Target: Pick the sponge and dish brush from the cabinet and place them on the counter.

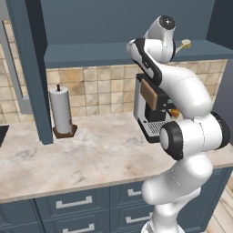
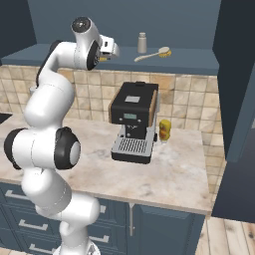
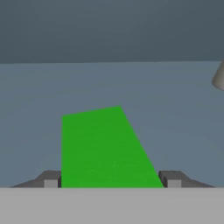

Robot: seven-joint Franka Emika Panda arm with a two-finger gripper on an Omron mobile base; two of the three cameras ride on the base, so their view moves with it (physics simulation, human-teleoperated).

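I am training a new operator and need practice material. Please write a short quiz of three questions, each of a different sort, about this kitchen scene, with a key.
1. True or false: the sponge lies between the two fingertips of the gripper.
2. Multiple choice: on the cabinet shelf, what lies right next to the grey shaker?
A. a paper towel roll
B. the dish brush
C. a yellow bottle
3. Fill in: on the counter, the small yellow bottle stands beside the black ______ machine.

Key
1. True; the green pad sits between the tips in the hand view.
2. B
3. coffee
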